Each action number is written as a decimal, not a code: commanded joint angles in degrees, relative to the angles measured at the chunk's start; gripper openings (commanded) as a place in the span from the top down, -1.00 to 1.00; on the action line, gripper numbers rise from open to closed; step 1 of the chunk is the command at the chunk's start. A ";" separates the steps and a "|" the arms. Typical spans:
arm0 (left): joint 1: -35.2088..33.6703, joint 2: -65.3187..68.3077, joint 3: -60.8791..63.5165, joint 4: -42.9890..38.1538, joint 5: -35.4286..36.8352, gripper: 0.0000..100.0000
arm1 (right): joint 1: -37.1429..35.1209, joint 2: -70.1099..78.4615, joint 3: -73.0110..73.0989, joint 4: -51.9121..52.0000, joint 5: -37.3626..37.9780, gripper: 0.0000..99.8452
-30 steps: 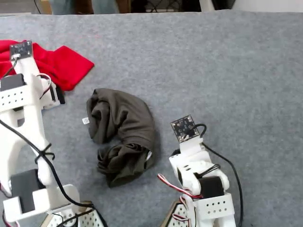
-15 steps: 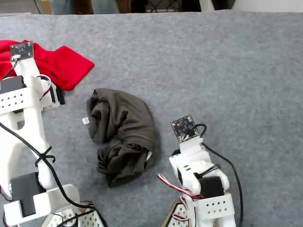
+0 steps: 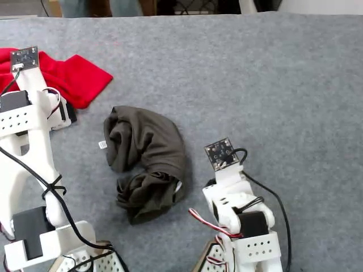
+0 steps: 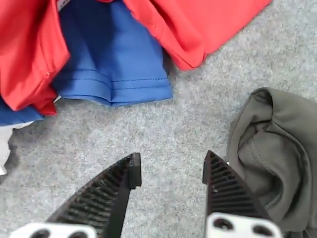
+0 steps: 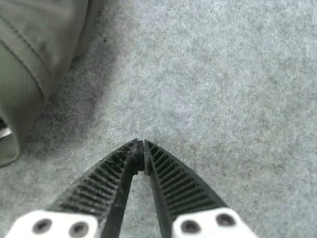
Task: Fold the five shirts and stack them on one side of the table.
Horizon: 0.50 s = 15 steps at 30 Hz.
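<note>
- The left end effector [image 4: 172, 167] is hovering released, jaws apart, over the grey desk [image 3: 272, 85], between the blue shirt [image 4: 114, 59] and the olive shirt [image 3: 144, 161].
- The olive shirt is lying crumpled mid-desk; the red shirt [image 3: 76, 76] is overlapping the blue shirt.
- The right end effector [image 5: 143, 148] is sitting clenched on nothing, near the olive shirt.
</note>
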 commanded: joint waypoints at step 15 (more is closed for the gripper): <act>0.66 -1.76 -0.84 -0.97 -0.62 0.55 | 0.35 -0.31 -0.13 0.09 -0.18 0.97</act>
